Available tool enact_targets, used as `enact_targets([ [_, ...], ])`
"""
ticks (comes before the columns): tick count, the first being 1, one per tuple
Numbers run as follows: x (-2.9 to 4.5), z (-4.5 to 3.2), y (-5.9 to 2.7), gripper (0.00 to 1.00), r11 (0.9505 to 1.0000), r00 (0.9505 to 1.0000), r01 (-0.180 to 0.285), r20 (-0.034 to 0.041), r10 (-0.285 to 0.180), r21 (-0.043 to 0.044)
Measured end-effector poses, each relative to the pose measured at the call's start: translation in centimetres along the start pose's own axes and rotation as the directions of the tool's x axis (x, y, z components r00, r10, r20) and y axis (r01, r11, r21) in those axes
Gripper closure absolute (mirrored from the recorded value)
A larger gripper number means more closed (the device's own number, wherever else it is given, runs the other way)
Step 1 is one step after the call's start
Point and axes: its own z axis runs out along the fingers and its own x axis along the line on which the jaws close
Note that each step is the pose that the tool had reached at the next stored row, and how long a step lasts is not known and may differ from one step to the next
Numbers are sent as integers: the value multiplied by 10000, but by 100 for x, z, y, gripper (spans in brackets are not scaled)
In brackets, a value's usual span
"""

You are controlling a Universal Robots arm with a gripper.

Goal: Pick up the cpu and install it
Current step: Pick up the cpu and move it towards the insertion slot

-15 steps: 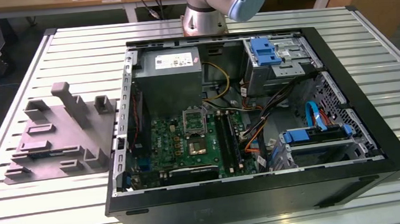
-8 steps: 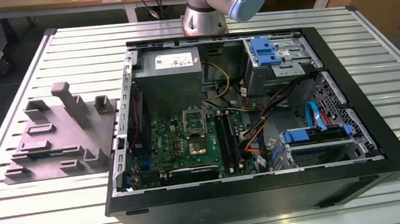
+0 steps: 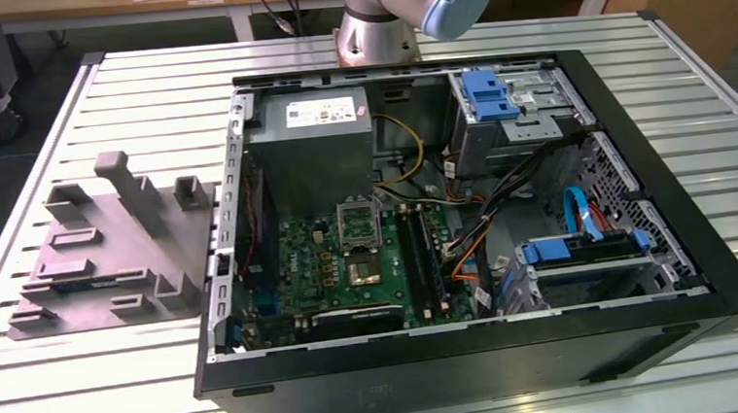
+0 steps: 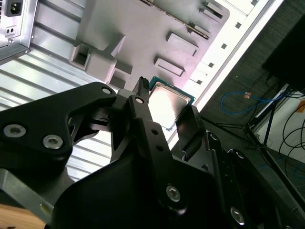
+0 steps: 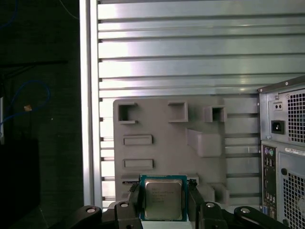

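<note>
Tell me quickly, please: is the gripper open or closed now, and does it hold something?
Gripper: closed on the cpu, which sits between its two fingers in both wrist views.

The cpu point(image 5: 163, 199) has a silvery-grey top with a thin green rim. The gripper point(image 5: 164, 202) is black. The counter point(image 3: 96, 381) is pale silver, striped with parallel slats. The tray point(image 3: 99, 255) is a plain purplish grey. The computer case point(image 3: 484, 364) is black, its motherboard point(image 3: 334, 267) green, with 2 blue drive brackets point(image 3: 488, 94) and a yellow wire point(image 3: 407, 150).
</note>
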Motion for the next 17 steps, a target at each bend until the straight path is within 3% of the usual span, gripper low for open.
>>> enact_targets([
  [17,-39,-1,2,53,10000,10000,0,0,0,0],
])
